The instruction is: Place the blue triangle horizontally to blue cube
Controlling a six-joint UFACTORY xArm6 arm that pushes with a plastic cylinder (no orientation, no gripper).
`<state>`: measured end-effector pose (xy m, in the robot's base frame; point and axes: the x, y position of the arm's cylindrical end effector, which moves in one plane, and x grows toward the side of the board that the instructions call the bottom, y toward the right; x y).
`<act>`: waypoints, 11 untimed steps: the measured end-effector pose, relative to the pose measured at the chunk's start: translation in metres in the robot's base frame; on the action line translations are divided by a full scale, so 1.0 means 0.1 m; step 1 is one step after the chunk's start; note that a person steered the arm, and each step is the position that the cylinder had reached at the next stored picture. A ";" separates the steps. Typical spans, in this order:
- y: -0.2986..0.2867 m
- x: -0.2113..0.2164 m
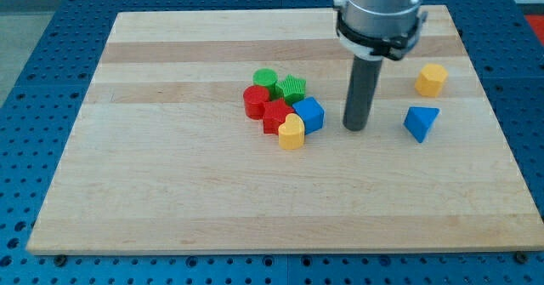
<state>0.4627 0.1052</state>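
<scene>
The blue triangle [421, 122] lies on the wooden board [170, 200] toward the view's right. The blue cube [309, 114] sits near the middle, at the right edge of a tight cluster of blocks. My tip [355, 128] rests on the board between them, a short way right of the blue cube and further left of the blue triangle, touching neither.
The cluster holds a yellow heart-shaped block [291, 133], a red star-like block [276, 115], a red cylinder [255, 101], a green cylinder [265, 79] and a green star-like block [292, 87]. A yellow hexagonal block [431, 79] lies above the blue triangle.
</scene>
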 end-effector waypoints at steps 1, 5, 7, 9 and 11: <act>0.06 0.27; 1.11 0.05; 0.72 0.00; 0.70 -0.33; 0.56 -0.28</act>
